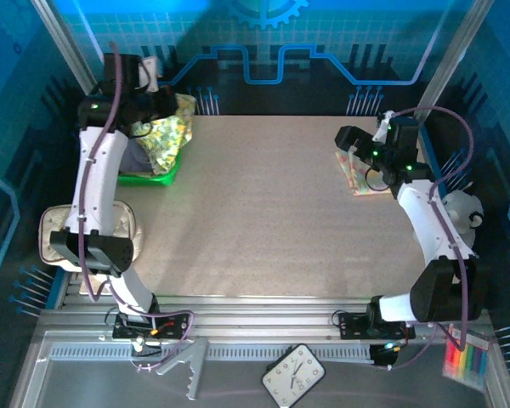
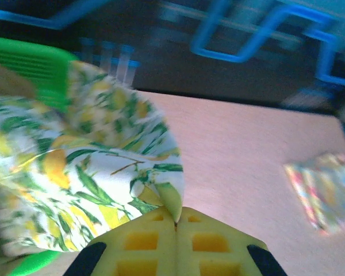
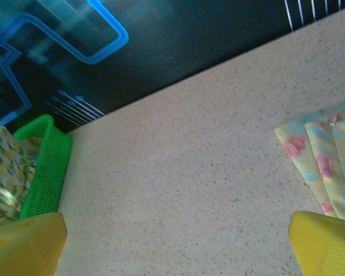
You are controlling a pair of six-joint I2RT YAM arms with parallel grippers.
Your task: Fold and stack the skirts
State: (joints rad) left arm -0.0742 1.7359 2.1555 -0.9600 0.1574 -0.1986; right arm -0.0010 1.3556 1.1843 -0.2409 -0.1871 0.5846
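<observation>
The left arm is reaching to the upper left of the top view, over the green basket. Its jaws are pressing together and pinching the edge of the lemon-print cloth, low in the middle of the left wrist view; the cloth is bunching up over the basket rim. The right arm is reaching to the upper right of the top view; its jaws are standing wide apart and holding nothing, with one yellow finger showing in each lower corner of the right wrist view. The folded flowery skirt is lying flat on the bench at the right edge of that view, just above the right-hand finger. A beige pouch is sitting at the lower left of the top view; a white plush toy is sitting at the right edge.
</observation>
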